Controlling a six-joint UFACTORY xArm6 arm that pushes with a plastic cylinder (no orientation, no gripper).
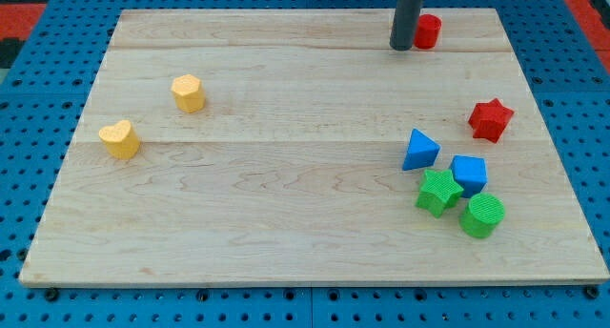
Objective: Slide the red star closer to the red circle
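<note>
The red star (490, 119) lies near the board's right edge, about a third of the way down. The red circle (428, 30) stands near the view's top, right of centre. My tip (401, 47) is down on the board just left of the red circle, close to it or touching it. The red star is well below and to the right of my tip, with open board between them.
A blue triangle (419, 150), a blue cube (469, 174), a green star (438, 192) and a green cylinder (482, 215) cluster below the red star. A yellow hexagon (189, 93) and a yellow heart (120, 139) lie at the left. The wooden board (286, 204) sits on blue pegboard.
</note>
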